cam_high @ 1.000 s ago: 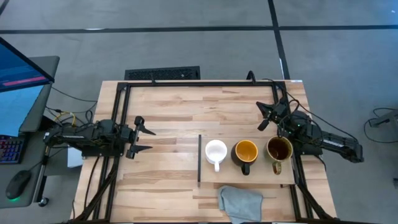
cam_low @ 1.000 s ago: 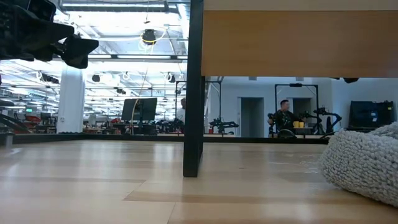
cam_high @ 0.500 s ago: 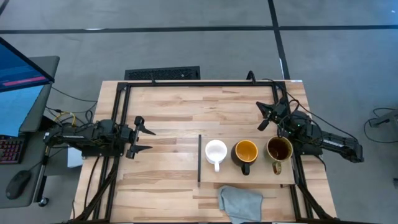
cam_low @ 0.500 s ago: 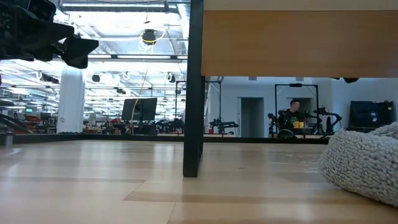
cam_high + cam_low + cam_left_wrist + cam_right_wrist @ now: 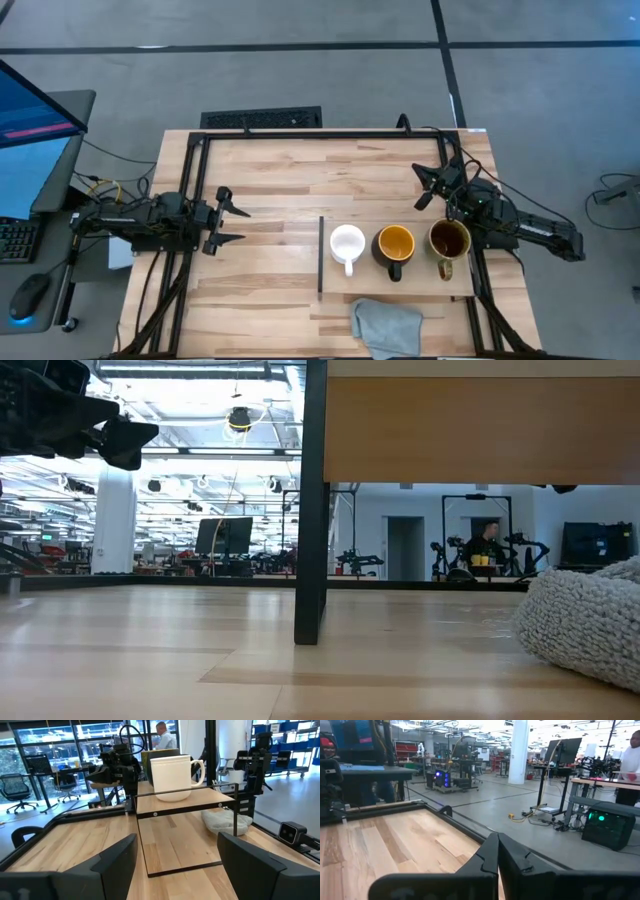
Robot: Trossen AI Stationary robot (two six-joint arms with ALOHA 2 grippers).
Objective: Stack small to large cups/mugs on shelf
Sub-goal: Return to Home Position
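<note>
Left gripper (image 5: 232,220) sits wide open and empty at 9 o'clock on the table (image 5: 280,170). Right gripper (image 5: 494,841) is at 3, fingers pinched together on nothing. The shelf (image 5: 400,284) runs 9-to-3, dark strip (image 5: 321,255) at 9. It carries white mug (image 5: 347,242), black mug (image 5: 395,242) and olive-brown mug (image 5: 449,239), handles all at 6. Grey cloth (image 5: 385,326) lies beside it at 6.

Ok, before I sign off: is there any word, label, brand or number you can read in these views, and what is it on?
No text can be read in any view.
White mug, black mug, olive mug: plain, no print showing.
Shelf: bare wood, no label.
Monitor beside the table: coloured bars only, too small to read.
Keyboard below it: keys too small to read.
</note>
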